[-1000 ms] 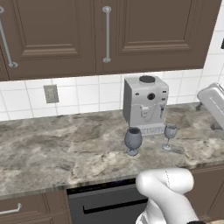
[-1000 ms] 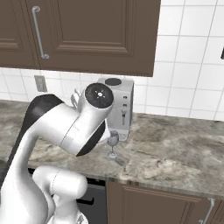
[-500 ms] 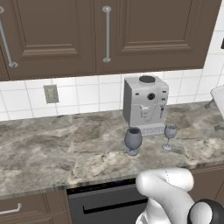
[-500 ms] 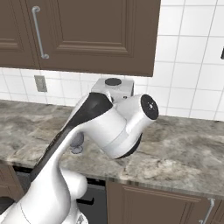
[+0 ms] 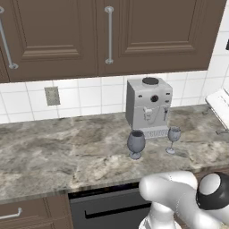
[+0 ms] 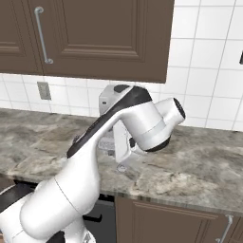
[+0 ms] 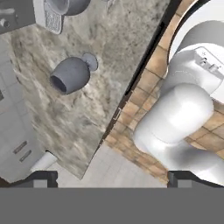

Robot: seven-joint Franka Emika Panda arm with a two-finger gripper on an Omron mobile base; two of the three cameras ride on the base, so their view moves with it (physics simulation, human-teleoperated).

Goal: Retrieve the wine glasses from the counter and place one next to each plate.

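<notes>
Two wine glasses stand on the marble counter [image 5: 53, 152] in front of a coffee machine. The larger smoky grey goblet [image 5: 136, 143] is on the left and the smaller, paler glass [image 5: 173, 136] is to its right. In the hand view I look down on the goblet [image 7: 72, 74] from well above, with the rim of the other glass [image 7: 65, 5] at the top edge. My gripper [image 7: 112, 178] is open, with nothing between its dark fingertips [image 7: 41, 177], and hangs over the counter's front edge, apart from both glasses. The plates are out of view.
A grey coffee machine [image 5: 149, 107] stands against the white wall tiles just behind the glasses. Dark brown upper cabinets [image 5: 107, 36] hang above. A wall socket [image 5: 52, 95] is to the left. My arm [image 6: 137, 118] crosses in front of the machine in the right base view.
My arm has swung to the right across the right base view and risen higher in the left base view. Both glasses stand where they were. The gripper stays open.
</notes>
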